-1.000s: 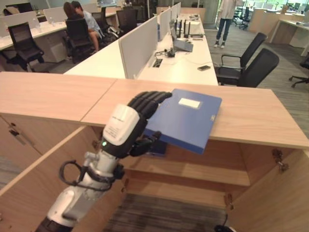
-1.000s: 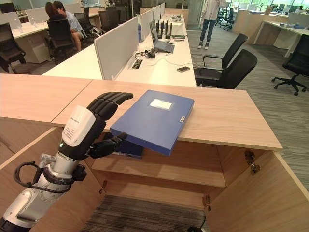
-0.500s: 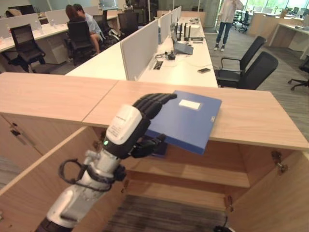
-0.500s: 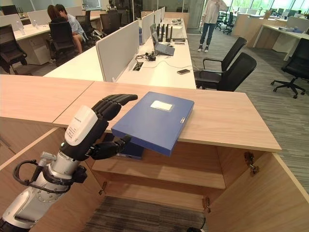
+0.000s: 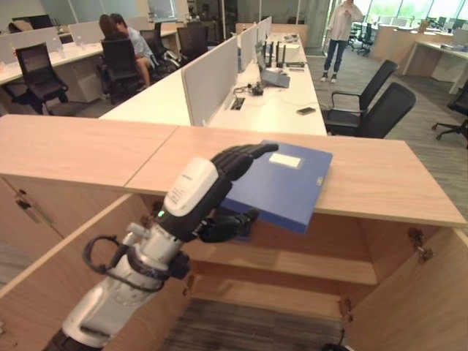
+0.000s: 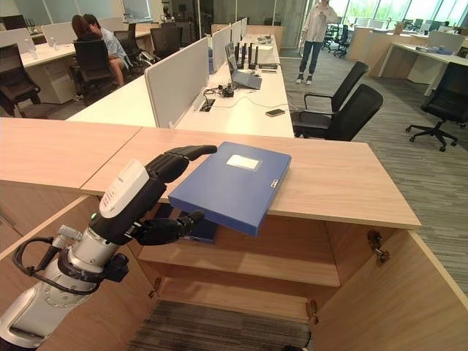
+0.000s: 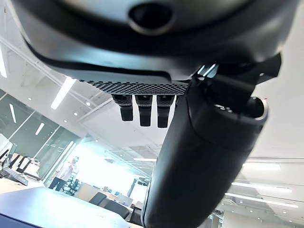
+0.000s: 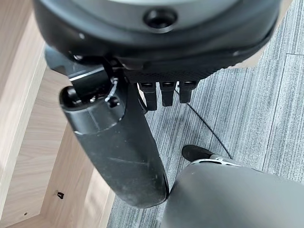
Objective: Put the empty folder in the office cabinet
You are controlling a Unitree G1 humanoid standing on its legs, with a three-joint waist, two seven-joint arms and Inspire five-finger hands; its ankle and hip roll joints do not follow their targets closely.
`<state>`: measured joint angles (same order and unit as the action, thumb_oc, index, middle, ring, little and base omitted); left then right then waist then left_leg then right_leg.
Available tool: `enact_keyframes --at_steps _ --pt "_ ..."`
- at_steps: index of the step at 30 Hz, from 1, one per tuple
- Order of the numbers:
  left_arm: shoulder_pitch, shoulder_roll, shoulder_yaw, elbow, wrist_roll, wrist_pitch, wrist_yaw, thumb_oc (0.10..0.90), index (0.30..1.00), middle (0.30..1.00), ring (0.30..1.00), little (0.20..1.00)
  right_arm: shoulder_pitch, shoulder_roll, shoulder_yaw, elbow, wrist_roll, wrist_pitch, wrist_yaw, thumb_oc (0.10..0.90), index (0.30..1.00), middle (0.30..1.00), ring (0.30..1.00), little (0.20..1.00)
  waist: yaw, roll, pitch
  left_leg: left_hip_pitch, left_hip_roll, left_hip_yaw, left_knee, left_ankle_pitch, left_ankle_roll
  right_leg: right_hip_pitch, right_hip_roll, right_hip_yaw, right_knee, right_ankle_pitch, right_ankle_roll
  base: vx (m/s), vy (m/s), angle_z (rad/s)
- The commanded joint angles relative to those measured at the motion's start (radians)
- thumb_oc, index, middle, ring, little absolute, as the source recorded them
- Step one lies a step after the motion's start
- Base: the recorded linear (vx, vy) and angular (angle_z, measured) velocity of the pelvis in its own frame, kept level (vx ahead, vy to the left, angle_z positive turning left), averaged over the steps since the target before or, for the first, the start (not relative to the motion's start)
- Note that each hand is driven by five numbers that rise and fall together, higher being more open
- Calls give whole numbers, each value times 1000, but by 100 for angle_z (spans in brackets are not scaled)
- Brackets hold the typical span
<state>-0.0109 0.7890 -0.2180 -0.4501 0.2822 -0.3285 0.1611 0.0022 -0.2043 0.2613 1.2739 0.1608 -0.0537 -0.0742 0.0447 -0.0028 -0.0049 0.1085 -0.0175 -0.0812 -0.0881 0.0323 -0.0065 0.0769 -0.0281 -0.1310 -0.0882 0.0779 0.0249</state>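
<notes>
A blue folder (image 6: 234, 183) with a white label lies flat on the wooden cabinet top (image 6: 344, 183), its near corner overhanging the front edge. My left hand (image 6: 135, 194) is at the folder's left corner, open. Its straight fingers (image 5: 245, 155) reach over the top face and its thumb (image 6: 175, 225) sits below the overhang. In the left wrist view the fingers (image 7: 142, 109) are straight, with the office ceiling beyond them. My right hand (image 8: 114, 137) hangs relaxed and open above the carpet beside the cabinet's wood.
The cabinet stands open below, with a shelf (image 6: 278, 259) and doors swung out at right (image 6: 380, 300) and left (image 5: 44, 278). A dark blue item (image 6: 196, 230) sits on the shelf under the overhang. Desks, black chairs (image 6: 344, 110) and people are behind.
My left hand has edged forward and right, with its fingers stretched farther over the folder's corner. The folder has stayed in place; the camera has shifted a little.
</notes>
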Motion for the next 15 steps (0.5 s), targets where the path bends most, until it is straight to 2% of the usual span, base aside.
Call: enact_keyframes --at_steps 1,6,12,15 --pt "-116 11 8 -31 29 -33 56 800 900 900 900 900 -58 -11 37 33 2 -16 -12 800 900 900 900 900 -12 -33 -27 3 12 65 1 -90 -29 44 -16 14 1 -98 73 0 0 0" --pt "-200 25 -70 64 171 -21 70 800 900 900 900 900 -55 -17 39 34 -1 -13 -26 800 900 900 900 900 -25 -34 -34 4 14 73 1 -101 -29 42 -16 25 1 -102 74 -5 3 -8" --pt "-209 27 -106 85 180 -21 31 800 900 900 900 900 -50 -21 32 35 -3 -10 -27 800 900 900 900 900 -34 -34 -35 2 14 83 1 -95 -28 35 -18 32 1 -92 73 -7 9 -8" --pt "-178 32 -79 79 174 -17 22 800 900 900 900 900 -43 -22 25 32 -6 -8 -23 800 900 900 900 900 -35 -34 -35 2 13 87 1 -96 -28 33 -17 36 1 -91 75 -1 3 -8"
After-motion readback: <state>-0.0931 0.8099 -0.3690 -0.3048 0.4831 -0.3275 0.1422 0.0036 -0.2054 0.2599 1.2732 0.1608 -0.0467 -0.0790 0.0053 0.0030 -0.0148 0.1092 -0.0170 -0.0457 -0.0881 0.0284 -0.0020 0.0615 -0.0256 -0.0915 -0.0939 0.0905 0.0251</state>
